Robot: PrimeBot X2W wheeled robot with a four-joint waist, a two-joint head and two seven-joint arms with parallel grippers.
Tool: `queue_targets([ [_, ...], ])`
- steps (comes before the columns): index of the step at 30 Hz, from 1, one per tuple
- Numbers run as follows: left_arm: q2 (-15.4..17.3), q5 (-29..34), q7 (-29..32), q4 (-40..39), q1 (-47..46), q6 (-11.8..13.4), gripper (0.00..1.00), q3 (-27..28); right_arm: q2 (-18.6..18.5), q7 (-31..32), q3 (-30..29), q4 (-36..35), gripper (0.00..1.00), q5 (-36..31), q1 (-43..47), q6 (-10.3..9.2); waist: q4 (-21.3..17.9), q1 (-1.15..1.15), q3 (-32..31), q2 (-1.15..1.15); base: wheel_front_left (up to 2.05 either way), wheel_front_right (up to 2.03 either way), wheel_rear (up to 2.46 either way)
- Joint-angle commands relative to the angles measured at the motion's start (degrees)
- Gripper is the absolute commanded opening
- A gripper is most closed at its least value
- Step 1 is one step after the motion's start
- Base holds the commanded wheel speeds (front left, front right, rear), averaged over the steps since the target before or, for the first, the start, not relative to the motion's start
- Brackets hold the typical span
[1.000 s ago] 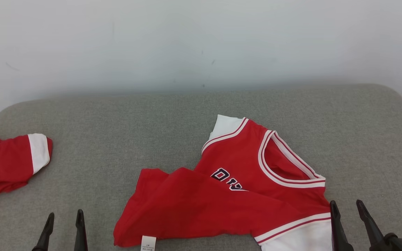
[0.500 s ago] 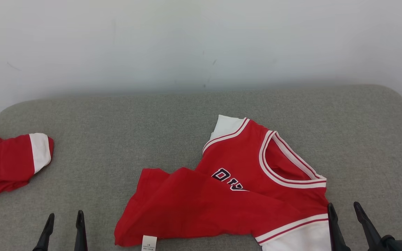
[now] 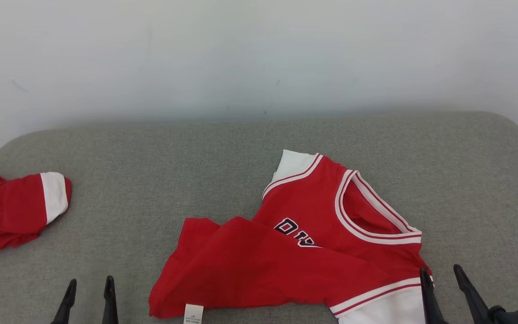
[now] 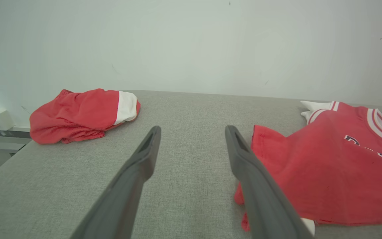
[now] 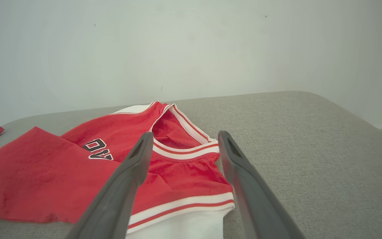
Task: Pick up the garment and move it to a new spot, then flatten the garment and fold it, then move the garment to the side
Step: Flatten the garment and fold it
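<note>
Red shirt [image 3: 281, 270] lies rumpled in the middle of the grey surface [image 3: 196, 157], hem doubled over its lettering. Left hand [image 3: 90, 280] and right hand [image 3: 439, 268] hover at the near edge, fingers apart, empty. A pinch could catch just one layer, so the shirt lifts twisted.
</note>
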Motion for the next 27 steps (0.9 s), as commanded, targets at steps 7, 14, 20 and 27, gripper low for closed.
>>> queue_targets([
  [7,1.89,-2.52,-0.18,2.33,0.26,-0.07,1.00,-6.18,-1.26,0.54,-0.27,2.99,1.00,0.35,0.53,-0.14,0.00,0.00,0.13,0.00,0.00,0.00,0.00],
  [14,3.84,-5.32,-0.17,7.65,-1.70,0.00,1.00,-14.48,-1.88,1.30,-0.28,7.95,1.00,0.95,0.87,-0.14,-0.12,0.00,0.84,0.00,0.00,0.00,0.00],
  [20,5.18,-7.70,-0.17,12.65,-4.24,0.00,1.00,-18.82,-1.96,1.73,0.86,13.34,1.00,1.43,-0.10,-0.14,-0.35,0.00,1.85,0.00,0.00,0.00,0.00],
  [27,6.34,-9.36,-0.17,15.96,-8.17,-0.01,1.00,-19.87,-1.83,1.61,2.97,18.40,1.00,1.86,-2.54,-0.14,-0.51,0.00,3.74,0.00,0.00,0.00,0.00],
])
